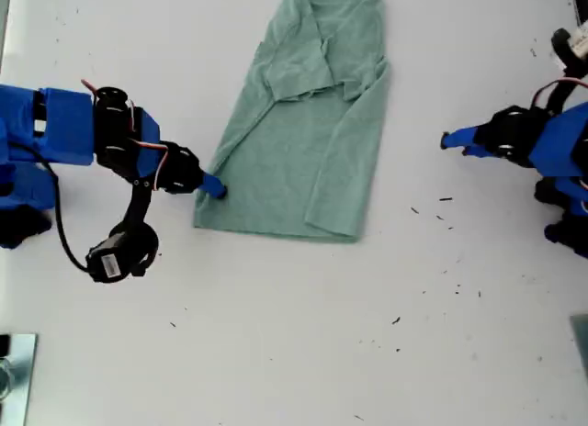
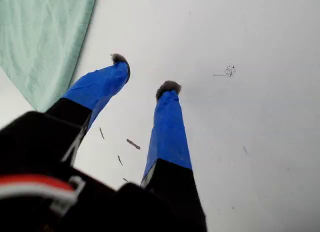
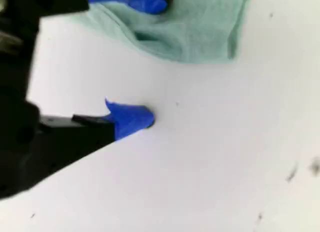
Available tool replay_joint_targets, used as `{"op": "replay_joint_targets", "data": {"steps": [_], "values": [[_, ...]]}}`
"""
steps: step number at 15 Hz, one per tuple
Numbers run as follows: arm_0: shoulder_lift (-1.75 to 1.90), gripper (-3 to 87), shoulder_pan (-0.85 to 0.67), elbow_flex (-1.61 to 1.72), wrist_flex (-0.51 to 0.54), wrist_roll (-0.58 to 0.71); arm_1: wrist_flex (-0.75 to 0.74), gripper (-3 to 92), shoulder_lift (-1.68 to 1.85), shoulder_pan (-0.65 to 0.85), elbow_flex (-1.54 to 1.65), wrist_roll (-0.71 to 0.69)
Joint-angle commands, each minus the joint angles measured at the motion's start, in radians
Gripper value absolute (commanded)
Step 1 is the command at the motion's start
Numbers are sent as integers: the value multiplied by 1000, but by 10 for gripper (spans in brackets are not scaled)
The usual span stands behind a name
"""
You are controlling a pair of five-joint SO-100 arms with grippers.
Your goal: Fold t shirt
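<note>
T shirt (image 1: 308,141) flat on table (image 1: 294,334)

Looking like a lab or robotics test bench rather than a home. A plain white tabletop (image 1: 294,353) is filling the whole exterior view, bare of household clutter and carrying scattered small dark specks (image 1: 446,206) and scuffs. Two blue, seemingly printed arms are sitting at opposite edges of the exterior view, with exposed black servo blocks (image 1: 115,132) and loose red, white and black wiring (image 1: 161,164) showing. A small camera module (image 1: 112,261) is hanging off the arm at the exterior view's left on a cable. A metallic bracket or clamp (image 1: 14,371) is peeking in at the exterior view's lower left corner.
</note>
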Motion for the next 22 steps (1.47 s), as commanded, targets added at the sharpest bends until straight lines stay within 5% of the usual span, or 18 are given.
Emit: {"op": "replay_joint_targets", "data": {"steps": [1,4,10,19,21,22], "values": [[-101,-1,-31,-29,-48,-31,-15,140,3,-21,54,-6],[51,-2,-6,-71,-26,-43,-14,137,3,-31,52,-6],[189,-2,3,-485,207,-67,-14,132,3,-23,52,-15],[-675,7,135,-1177,155,83,-14,127,3,-28,52,-17],[-851,35,170,-1319,44,77,-14,126,3,-32,52,-12],[-870,162,178,-1322,25,78,-14,125,3,-37,52,-9]]}}
